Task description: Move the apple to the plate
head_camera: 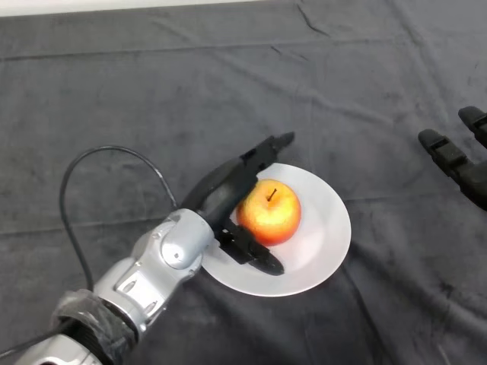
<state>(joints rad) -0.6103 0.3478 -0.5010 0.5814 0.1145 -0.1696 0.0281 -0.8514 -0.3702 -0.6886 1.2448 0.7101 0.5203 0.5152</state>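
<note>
A red and yellow apple (270,214) sits upright, stem up, on a white plate (323,239) in the middle of the dark cloth. My left hand (221,196) reaches in from the lower left and lies over the plate's left rim. Its fingers (262,152) stretch out straight past the apple's far left side. The thumb (255,252) lies on the plate at the apple's near side. The apple sits in the gap between them, and the hand is open around it rather than curled on it.
A black idle hand (456,160) rests on the cloth at the right edge. The dark cloth (152,91) covers the whole table, with creases across the far part.
</note>
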